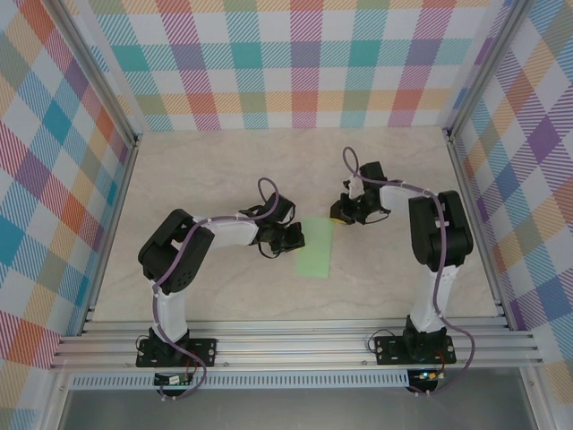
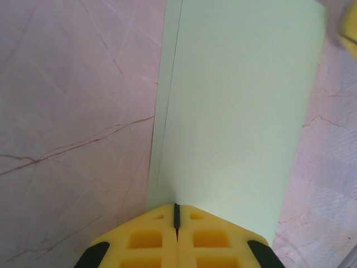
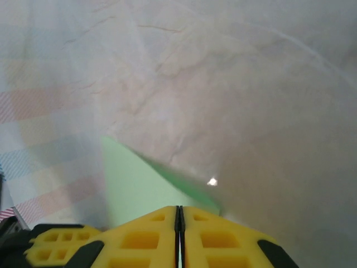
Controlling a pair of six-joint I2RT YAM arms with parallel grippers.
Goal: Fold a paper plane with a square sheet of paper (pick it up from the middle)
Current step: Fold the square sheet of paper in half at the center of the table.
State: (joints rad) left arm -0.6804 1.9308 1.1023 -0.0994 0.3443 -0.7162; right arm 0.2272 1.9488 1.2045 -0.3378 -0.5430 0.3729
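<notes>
The square sheet of paper (image 1: 314, 248) is pale green and lies folded into a narrow rectangle in the middle of the table. Its two layers sit slightly offset along one long edge (image 2: 162, 111). My left gripper (image 1: 292, 238) (image 2: 176, 207) is shut, its yellow tips resting on top of the sheet at its left side. My right gripper (image 1: 341, 215) (image 3: 179, 209) is at the sheet's far right corner. Its jaws are closed to a thin slit on the paper (image 3: 134, 184), whose edge lifts off the table toward the fingertips.
The beige marbled tabletop (image 1: 224, 170) has bare room all around the paper. Checked walls (image 1: 304, 63) and metal rails (image 1: 116, 224) close it in on three sides. A yellow finger of the left gripper (image 3: 53, 245) sits close beside my right fingers.
</notes>
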